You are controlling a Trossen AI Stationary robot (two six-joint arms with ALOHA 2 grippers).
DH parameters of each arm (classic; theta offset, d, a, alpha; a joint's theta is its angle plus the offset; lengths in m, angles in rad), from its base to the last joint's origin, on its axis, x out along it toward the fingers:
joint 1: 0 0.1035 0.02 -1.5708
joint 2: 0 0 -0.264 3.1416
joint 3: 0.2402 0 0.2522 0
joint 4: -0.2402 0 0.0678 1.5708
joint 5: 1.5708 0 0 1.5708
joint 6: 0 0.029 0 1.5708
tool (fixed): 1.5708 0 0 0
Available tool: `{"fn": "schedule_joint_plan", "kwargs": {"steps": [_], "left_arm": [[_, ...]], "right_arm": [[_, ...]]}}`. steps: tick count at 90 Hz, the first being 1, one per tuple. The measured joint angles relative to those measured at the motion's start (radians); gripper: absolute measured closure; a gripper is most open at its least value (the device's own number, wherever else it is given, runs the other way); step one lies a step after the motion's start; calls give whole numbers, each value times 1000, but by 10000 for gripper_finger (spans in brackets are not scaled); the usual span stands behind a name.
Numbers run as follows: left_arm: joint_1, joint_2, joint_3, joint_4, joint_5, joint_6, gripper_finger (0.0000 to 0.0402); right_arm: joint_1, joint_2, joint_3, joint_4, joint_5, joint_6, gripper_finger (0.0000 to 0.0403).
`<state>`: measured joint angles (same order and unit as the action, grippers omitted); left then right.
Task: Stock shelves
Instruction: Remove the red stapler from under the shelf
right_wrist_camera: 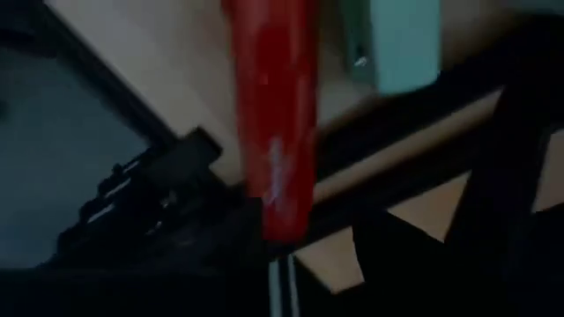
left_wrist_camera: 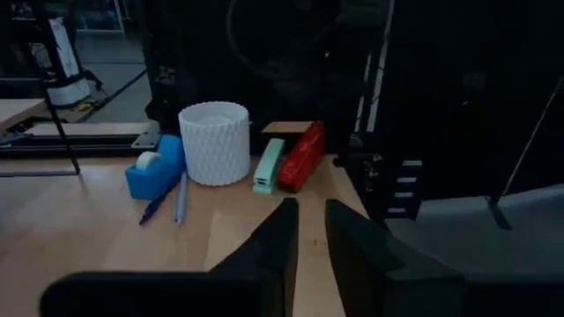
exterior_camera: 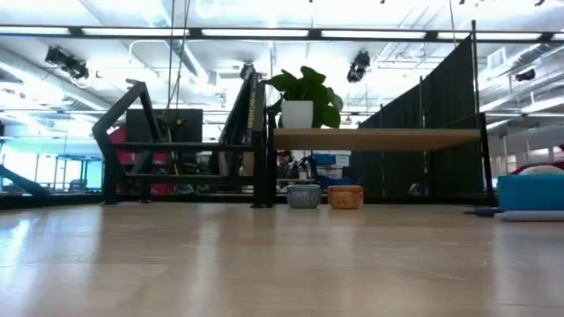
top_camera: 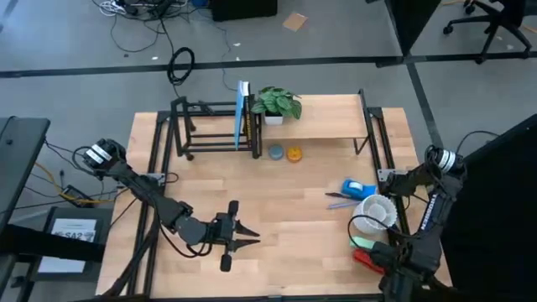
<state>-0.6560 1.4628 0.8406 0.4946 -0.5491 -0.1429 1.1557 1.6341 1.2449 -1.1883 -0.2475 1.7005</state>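
The shelves stand at the table's far side: a plank-top stand (top_camera: 323,126) bearing a potted plant (top_camera: 275,105), and a black rod rack (top_camera: 210,126) with a blue book (top_camera: 242,113) upright in it. At the right lie a blue tape dispenser (top_camera: 359,188), pens (top_camera: 340,198), a white cup (top_camera: 375,212), a mint stapler (top_camera: 365,243) and a red stapler (top_camera: 367,257). My left gripper (top_camera: 252,240) hovers open near the front middle, pointing right and holding nothing. My right gripper (top_camera: 384,262) is shut at the red stapler's (right_wrist_camera: 269,114) end. My right gripper's tips stand right at the red stapler's end (right_wrist_camera: 280,224), which lies flat on the table. I cannot tell whether they touch it.
Two small pots, grey (top_camera: 275,152) and orange (top_camera: 294,153), sit on the table under the plank. Bare tabletop (top_camera: 285,201) lies between the two arms. The arm frames' black rails (top_camera: 151,193) run along both table sides.
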Motion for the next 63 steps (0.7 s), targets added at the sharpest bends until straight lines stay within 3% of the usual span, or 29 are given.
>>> {"fn": "schedule_joint_plan", "kwargs": {"steps": [31, 63], "left_arm": [[-6, 0, 0, -1, 0, -1, 360], [-6, 0, 0, -4, 0, -1, 360]], "right_arm": [[-39, -2, -112, 108, 18, -30, 236], [-45, 2, -72, 133, 47, -109, 94]]}}
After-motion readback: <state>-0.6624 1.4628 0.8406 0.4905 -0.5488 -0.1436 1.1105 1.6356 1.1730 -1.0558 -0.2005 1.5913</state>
